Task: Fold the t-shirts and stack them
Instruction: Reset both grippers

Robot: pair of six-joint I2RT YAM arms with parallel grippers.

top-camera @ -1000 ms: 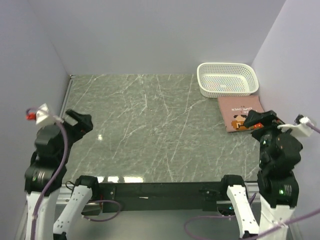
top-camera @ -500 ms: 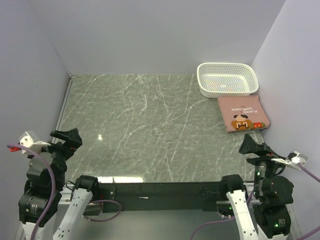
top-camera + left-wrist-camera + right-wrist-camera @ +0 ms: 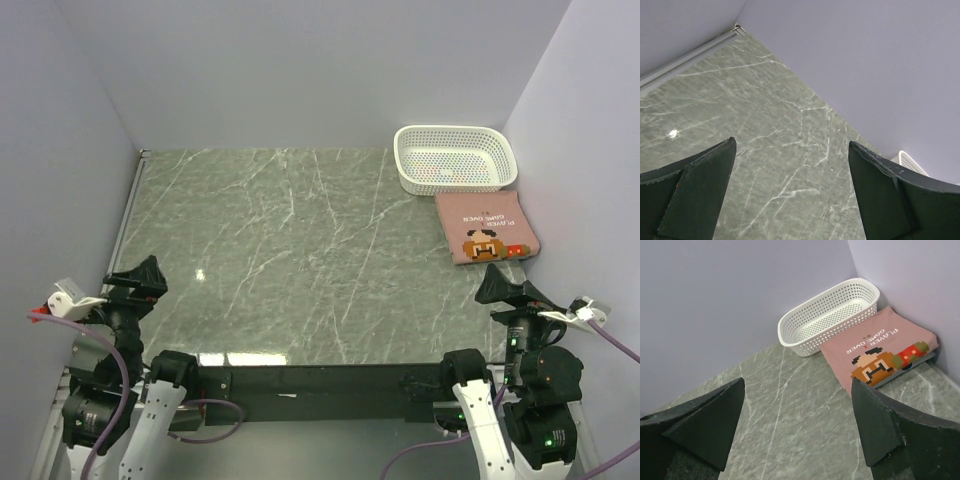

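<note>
the dusty-pink t-shirt (image 3: 485, 228) (image 3: 875, 352) lies folded into a flat rectangle on the table (image 3: 300, 250), near its far right corner and close to the right edge, print side up with the pixel-art mustached face and the lettering showing. in the right wrist view a thin blue-grey layer (image 3: 907, 365) shows under the shirt's near edge; too little of it shows to tell what it is. the white perforated basket (image 3: 455, 130) (image 3: 840, 325) stands just beyond the shirt in the far right corner, upright, its near wall touching or just beside the shirt's far edge. inside the basket its own holed floor and walls show, with a few faint coloured flecks on the floor that are too small to make out. no cloth lies in it. the right gripper (image 3: 505, 290) (image 3: 797, 382) hangs over the near right edge of the table, well apart from the shirt, jaws spread wide and holding nothing. the left gripper (image 3: 135, 280) (image 3: 791, 145) hangs at the near left corner, likewise spread wide with only green marble between its fingers.
</note>
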